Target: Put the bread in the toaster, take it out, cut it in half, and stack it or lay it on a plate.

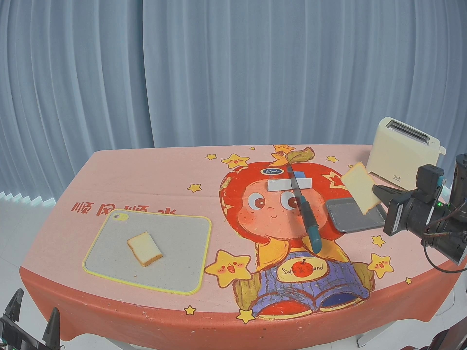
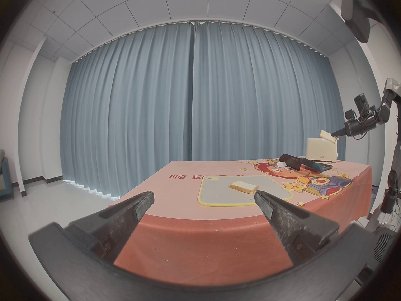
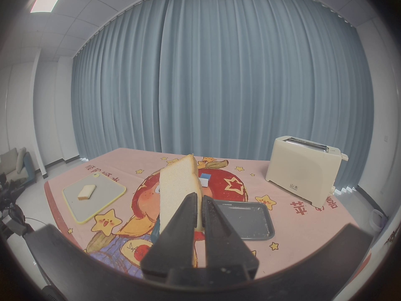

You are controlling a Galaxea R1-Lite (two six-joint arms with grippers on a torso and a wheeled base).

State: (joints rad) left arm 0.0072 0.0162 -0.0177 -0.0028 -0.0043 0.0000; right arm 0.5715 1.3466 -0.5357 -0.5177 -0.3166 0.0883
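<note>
**Slice pinched in the right gripper, over the tray**

Our right gripper (image 3: pixel 199 203) is clamped on the lower edge of a bread slice (image 3: pixel 178 191). It holds the slice in the air over the tray (image 1: pixel 351 216), near the toaster (image 1: pixel 402 152) but apart from it. We judge the slice light, soft and easily crushed, so a gentle pinch low down by the crust suits it. It stands on edge, its long axis running up and away from the jaws. It is to be lowered onto the tray. Our left gripper (image 2: pixel 203 197) hangs off the table (image 1: pixel 146 181), jaws apart, holding nothing. A smaller piece (image 1: pixel 144 249) lies flat on the board (image 1: pixel 104 249).
</note>
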